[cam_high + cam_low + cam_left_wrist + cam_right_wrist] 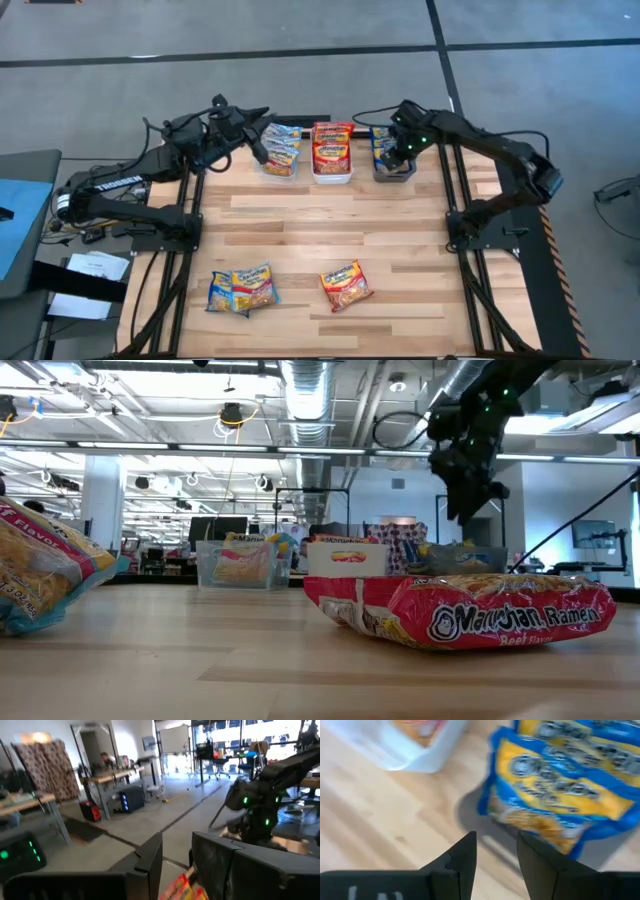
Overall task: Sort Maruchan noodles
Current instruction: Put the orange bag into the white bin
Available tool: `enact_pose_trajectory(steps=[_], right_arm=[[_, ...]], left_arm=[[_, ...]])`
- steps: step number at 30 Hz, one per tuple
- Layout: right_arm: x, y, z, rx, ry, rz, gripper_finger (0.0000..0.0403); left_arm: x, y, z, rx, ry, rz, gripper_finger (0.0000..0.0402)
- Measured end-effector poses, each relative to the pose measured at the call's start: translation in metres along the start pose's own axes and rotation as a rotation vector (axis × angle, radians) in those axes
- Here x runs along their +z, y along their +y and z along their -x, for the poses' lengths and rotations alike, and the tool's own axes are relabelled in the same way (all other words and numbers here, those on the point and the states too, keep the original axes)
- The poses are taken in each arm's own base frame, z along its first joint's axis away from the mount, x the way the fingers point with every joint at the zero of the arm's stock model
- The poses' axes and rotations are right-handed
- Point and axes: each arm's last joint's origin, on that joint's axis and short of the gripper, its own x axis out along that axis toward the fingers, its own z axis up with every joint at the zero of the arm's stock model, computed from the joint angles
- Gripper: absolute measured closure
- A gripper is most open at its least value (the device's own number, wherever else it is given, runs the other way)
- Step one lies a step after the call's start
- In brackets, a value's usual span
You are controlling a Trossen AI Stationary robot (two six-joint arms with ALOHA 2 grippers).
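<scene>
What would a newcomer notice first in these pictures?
Three small bins at the table's far edge are already stuffed with Maruchan noodle packets, with the left hand beside the left bin and the right hand over the right one. Near the front edge lie a red Maruchan Ramen packet and two blue-edged packets.

Mid table (330,225) lies open; three bins (332,168) line the far edge, loose packets (346,285) near the front.

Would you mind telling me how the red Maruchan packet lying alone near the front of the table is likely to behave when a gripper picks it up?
The red packet looks puffy and crinkled, so its wrapper probably gives before the block inside resists. Its glossy film may slip between narrow fingers. Lying flat on the table, it seems unlikely to roll.
</scene>
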Motion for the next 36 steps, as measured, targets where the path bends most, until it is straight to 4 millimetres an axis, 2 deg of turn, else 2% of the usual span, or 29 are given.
enact_pose_trajectory(steps=[6, 15, 36], right_arm=[[-0.007, 0.016, 0.014, 0.145, -0.011, 0.052, 0.0239], [-0.020, 0.044, 0.011, 0.264, 0.060, 0.147, 0.0231], [-0.068, 0.127, 0.013, 0.392, 0.204, 0.125, 0.0180]], left_arm=[[0.007, 0.011, 0.019, -0.002, 0.006, 0.103, 0.0306], [0.012, 0.021, 0.042, -0.102, 0.025, 0.230, 0.0307], [-0.003, 0.013, 0.048, -0.378, 0.198, 0.256, 0.0306]])
